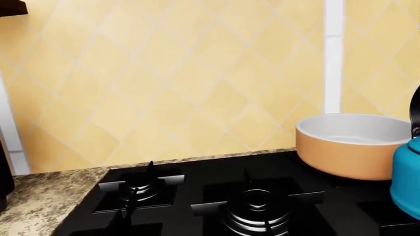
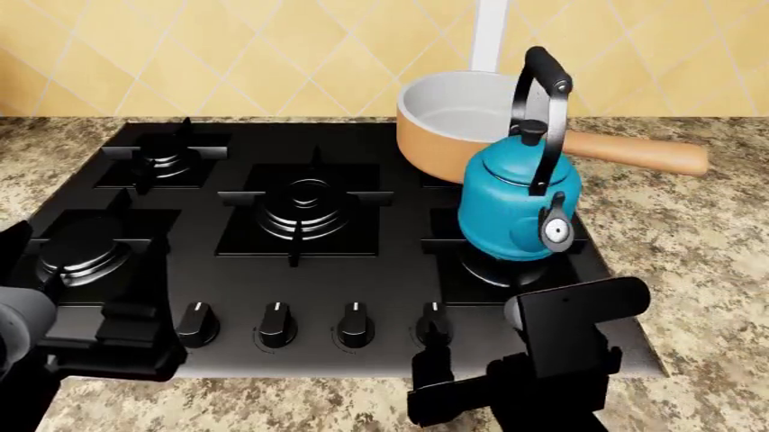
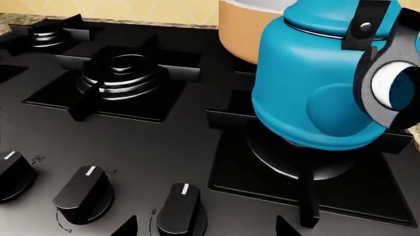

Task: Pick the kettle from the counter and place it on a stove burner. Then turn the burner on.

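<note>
The teal-blue kettle (image 2: 520, 200) stands upright on the front right stove burner (image 2: 481, 270) of the black hob; it also shows in the right wrist view (image 3: 308, 93) and at the edge of the left wrist view (image 1: 408, 182). My right gripper (image 2: 463, 378) is open and low at the hob's front edge. Its fingertips (image 3: 128, 227) stand on either side of the rightmost knob (image 3: 182, 211), apart from it. My left gripper (image 2: 114, 337) hangs at the front left of the hob, holding nothing that I can see; its fingers are hidden.
A tan saucepan (image 2: 451, 126) with a long handle sits on the back right burner, right behind the kettle. A row of black knobs (image 2: 276, 322) lines the hob's front. The big multi-ring burner (image 2: 306, 202) is in the middle. The granite counter (image 2: 697, 234) surrounds the hob.
</note>
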